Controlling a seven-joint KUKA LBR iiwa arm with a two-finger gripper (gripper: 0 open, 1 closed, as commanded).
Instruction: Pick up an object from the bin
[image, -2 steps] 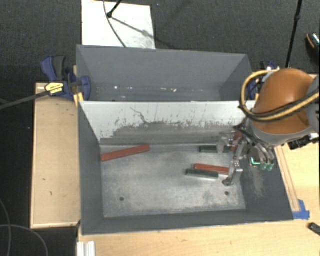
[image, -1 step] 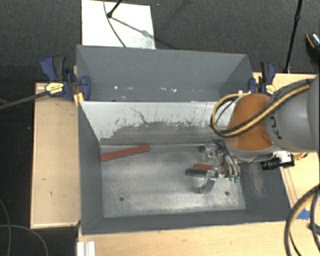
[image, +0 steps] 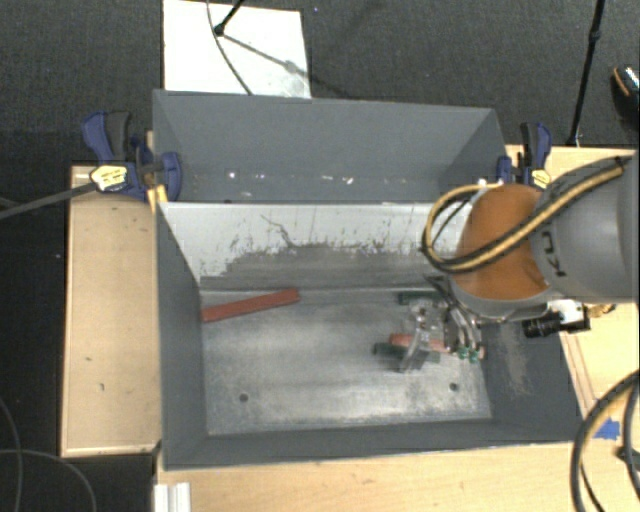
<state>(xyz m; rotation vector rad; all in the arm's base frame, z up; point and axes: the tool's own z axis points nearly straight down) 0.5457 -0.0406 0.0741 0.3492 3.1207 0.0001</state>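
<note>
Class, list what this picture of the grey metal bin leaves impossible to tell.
Camera view: small pinkish-and-dark object by the gripper, too small to identify.
Camera view: small dark green piece near the back wall, at the orange-covered wrist's edge, kind unclear.
Camera view: grey metal bin's right floor, hidden by the arm.

KUKA arm (image: 600, 230) reaches in from right of cam view, its grey link angled down-left. Orange wrist cover (image: 505, 250) sits at its end, w/ yellow-black cables (image: 430, 238) looped round the cover's left side. Gripper (image: 432, 345) hangs beneath the wrist, pointing down, approx. centre-right of view.
</note>
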